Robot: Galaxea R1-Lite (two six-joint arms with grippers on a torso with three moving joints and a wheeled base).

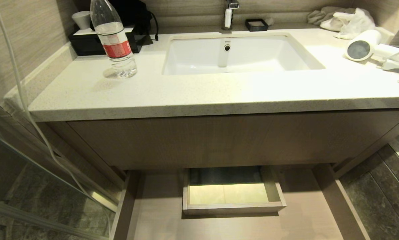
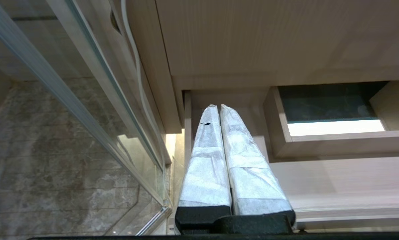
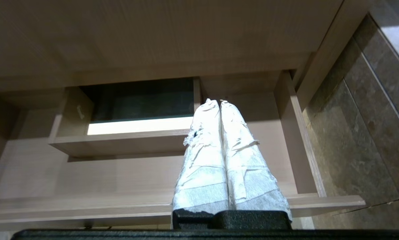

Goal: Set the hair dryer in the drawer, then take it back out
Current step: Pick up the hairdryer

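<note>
The dryer lies on the counter at two o'clock, right of the sink. The bottle stands at ten o'clock. The drawer stands pulled out below at six o'clock.

Pale speckled stone countertop, wall to wall. White rectangular undermount sink set at its centre, overflow hole in the back wall. Chrome faucet behind the basin. Small black square dish just beside the faucet, on the back ledge. Clear plastic water bottle, red label, upright on the counter's left part. Black tray in the back left corner, a grey cup standing on it; a dark bag behind. Crumpled towels, white and grey, in the back right corner. Glass shower partition at left. Dark marbled floor tiles.
</note>
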